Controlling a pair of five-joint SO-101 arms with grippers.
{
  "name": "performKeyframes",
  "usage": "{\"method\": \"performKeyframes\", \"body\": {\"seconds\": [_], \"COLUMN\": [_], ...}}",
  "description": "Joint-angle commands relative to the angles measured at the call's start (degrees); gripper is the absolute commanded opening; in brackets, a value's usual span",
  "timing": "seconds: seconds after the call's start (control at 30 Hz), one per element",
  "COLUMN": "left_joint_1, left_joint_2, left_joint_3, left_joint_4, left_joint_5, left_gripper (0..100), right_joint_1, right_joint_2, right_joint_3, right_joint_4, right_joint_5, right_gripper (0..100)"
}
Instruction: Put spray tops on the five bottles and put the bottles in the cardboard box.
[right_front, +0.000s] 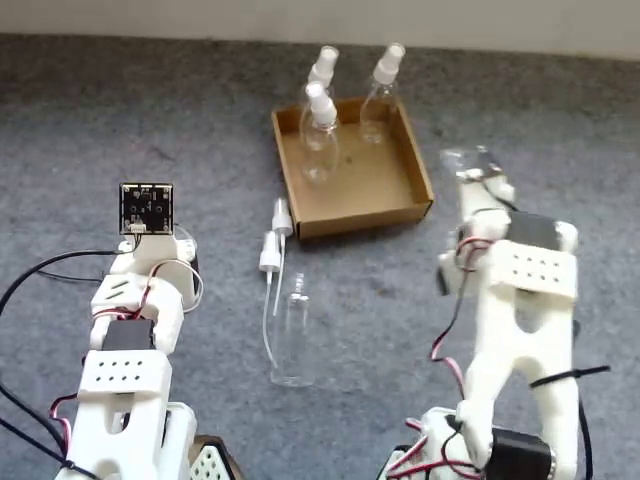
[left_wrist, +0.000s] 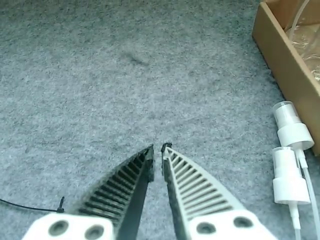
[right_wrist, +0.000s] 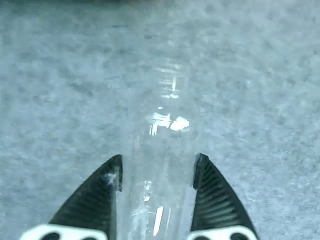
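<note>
Cardboard box (right_front: 380, 185) already holding three topped bottles (right_front: 320, 145). Right gripper (right_wrist: 159, 165) clamped round a bare bottle (right_wrist: 162, 115) just beside the box. Left gripper (left_wrist: 157, 149) closed, empty, over carpet. Capping step, probably. Next: fetch a spray top (left_wrist: 291, 131) lying near the second bare bottle (right_front: 293, 335).

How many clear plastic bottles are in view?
5 clear plastic bottles. Three with white spray tops stand upright in the brown cardboard box; one uncapped lies on the grey carpet near it; one is held by the right gripper.
</note>
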Motion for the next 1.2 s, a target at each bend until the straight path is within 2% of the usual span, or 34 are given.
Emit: {"method": "performKeyframes", "body": {"seconds": [0.0, 0.2, 0.4, 0.67, 0.9, 1.03, 1.17], "left_joint_1": [0.75, 0.75, 0.75, 0.75, 0.75, 0.75, 0.75], "left_joint_2": [-0.13, -0.13, -0.13, -0.04, -0.04, -0.13, -0.13], "left_joint_3": [-0.40, -0.31, -0.31, -0.31, -0.31, -0.31, -0.31], "left_joint_4": [-1.05, -0.97, -0.97, -0.97, -1.05, -0.97, -0.97], "left_joint_5": [0.53, 0.53, 0.53, 0.53, 0.53, 0.53, 0.53], "left_gripper": [5, 5, 5, 5, 5, 5, 5], "right_joint_1": [9.63, 16.48, 19.38, 18.95, 16.48, 13.85, 14.11], "right_joint_2": [4.88, 17.10, 21.41, 21.32, 21.93, 24.57, 30.29], "right_joint_3": [-2.68, -3.03, -3.12, -3.12, -9.01, -13.05, -17.98], "right_joint_4": [-7.16, -12.44, -12.70, -12.18, -10.59, -8.04, -5.32], "right_joint_5": [5.10, 10.64, 10.90, 10.64, 3.25, 2.11, 2.11], "right_gripper": [0.4, 0.9, 14.2, 25.5, 25.7, 25.7, 25.7]}}
